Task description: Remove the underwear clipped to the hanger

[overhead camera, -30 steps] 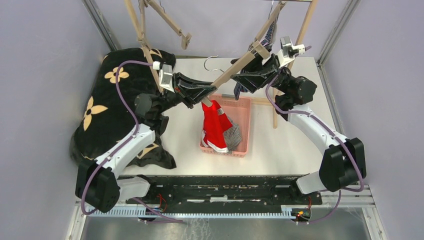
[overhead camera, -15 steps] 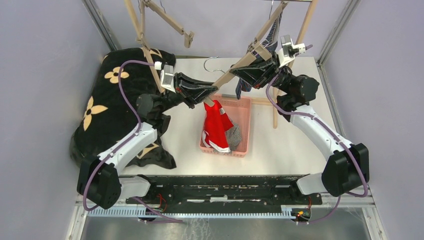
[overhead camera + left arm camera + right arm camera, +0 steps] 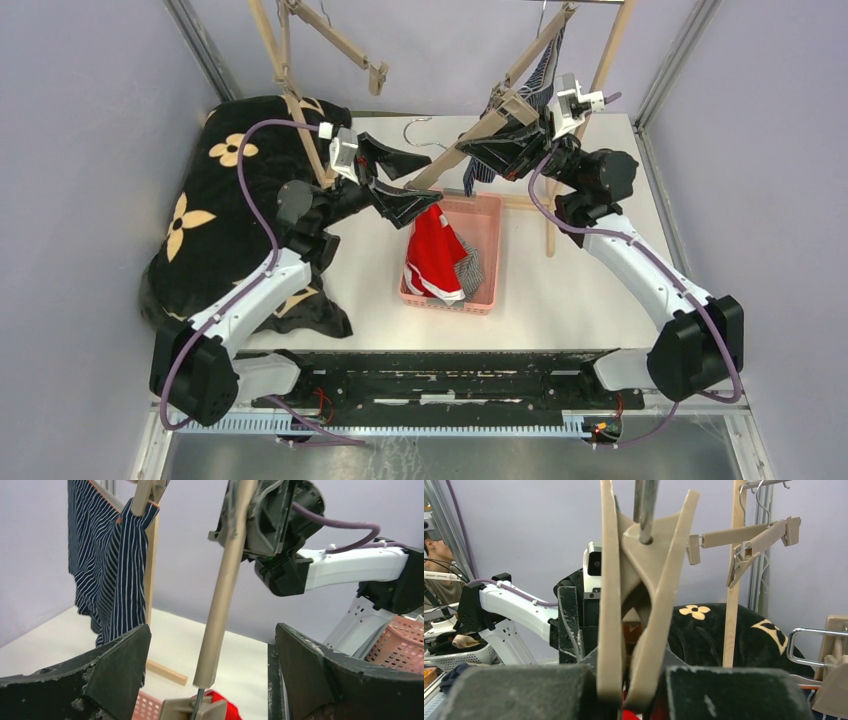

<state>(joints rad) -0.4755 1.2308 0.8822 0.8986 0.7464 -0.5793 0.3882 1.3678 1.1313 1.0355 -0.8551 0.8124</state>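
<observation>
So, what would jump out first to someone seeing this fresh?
The red briefs with a white waistband hang from a hanger clip above the pink plastic basket mid-scene, with the open left claw just above. At the back right, dark blue striped boxers hang clipped, beside the beige hanger clip that the right claw pinches.

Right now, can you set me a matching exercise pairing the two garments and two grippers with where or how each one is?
Things:
1. red briefs
2. dark blue striped boxers
3. left gripper
4. right gripper

Places or states:
A. shut on a hanger clip
B. hanging above the pink basket
C. jaws wide open
D. clipped to a wooden hanger

Pairs: 1-B, 2-D, 3-C, 4-A
</observation>
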